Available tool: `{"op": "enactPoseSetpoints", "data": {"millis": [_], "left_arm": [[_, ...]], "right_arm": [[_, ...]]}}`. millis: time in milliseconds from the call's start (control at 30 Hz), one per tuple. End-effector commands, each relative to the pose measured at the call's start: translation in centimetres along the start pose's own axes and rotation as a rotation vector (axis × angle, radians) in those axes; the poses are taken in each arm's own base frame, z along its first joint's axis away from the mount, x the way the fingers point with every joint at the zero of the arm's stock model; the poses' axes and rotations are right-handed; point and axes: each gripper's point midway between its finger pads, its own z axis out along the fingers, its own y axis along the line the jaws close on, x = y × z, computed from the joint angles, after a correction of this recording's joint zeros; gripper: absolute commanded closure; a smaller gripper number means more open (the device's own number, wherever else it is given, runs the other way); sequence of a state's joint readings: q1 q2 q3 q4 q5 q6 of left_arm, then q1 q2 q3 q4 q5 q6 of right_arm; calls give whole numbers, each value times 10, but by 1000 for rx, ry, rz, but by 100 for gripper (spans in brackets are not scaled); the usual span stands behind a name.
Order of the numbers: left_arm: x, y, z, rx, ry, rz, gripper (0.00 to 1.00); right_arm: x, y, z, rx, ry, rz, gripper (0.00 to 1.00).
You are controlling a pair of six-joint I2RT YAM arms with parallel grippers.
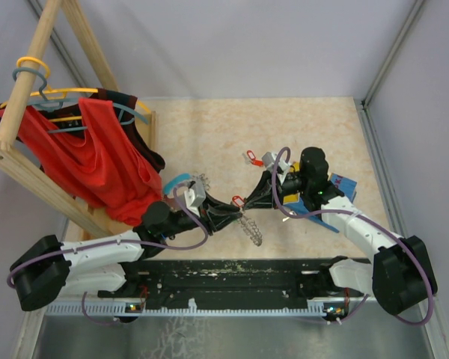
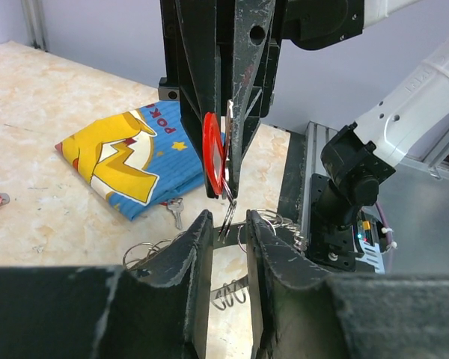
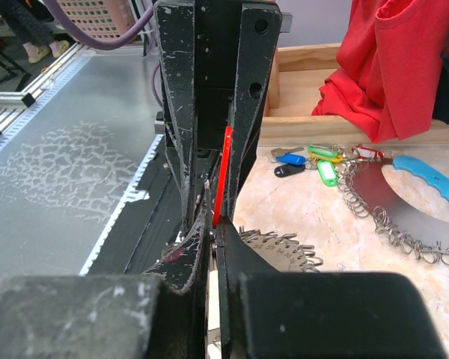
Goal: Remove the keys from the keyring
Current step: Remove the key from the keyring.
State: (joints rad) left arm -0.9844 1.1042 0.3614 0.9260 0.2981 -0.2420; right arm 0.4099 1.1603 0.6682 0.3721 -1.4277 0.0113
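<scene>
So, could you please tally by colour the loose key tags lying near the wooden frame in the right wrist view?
green tags: 2
blue tag: 1
yellow tag: 1
dark tag: 1
red tag: 1
Total: 6, though they are small and partly overlap.

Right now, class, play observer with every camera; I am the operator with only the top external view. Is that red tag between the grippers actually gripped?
Observer: Yes. In the left wrist view the right gripper is shut flat on the red tag.
Operator: What is the left gripper doing?
Observer: Its fingers stand apart, either side of a thin metal ring hanging below the tag; no pinch shows.
Operator: Anything hidden beside the right arm?
Observer: A small silver key pokes out at the edge of the blue-and-yellow cloth.
</scene>
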Motion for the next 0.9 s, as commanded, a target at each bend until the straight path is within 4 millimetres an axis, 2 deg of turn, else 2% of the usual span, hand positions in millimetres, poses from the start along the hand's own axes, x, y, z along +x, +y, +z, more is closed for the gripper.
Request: {"op": "enactPoseSetpoints", "data": {"millis": [0, 300, 500, 867], "left_arm": [[-11, -1, 5, 0, -21, 27, 71], [-10, -2, 8, 12, -15, 37, 78], [-8, -3, 6, 17, -11, 44, 100], [-13, 8, -13, -60, -102, 61, 100]], "right_arm": [[-22, 5, -1, -23, -13, -99, 100], [-23, 5, -1, -23, -14, -101, 100], [-24, 5, -1, -20, -14, -102, 100], [-25, 4, -3, -12, -15, -107, 100]]}}
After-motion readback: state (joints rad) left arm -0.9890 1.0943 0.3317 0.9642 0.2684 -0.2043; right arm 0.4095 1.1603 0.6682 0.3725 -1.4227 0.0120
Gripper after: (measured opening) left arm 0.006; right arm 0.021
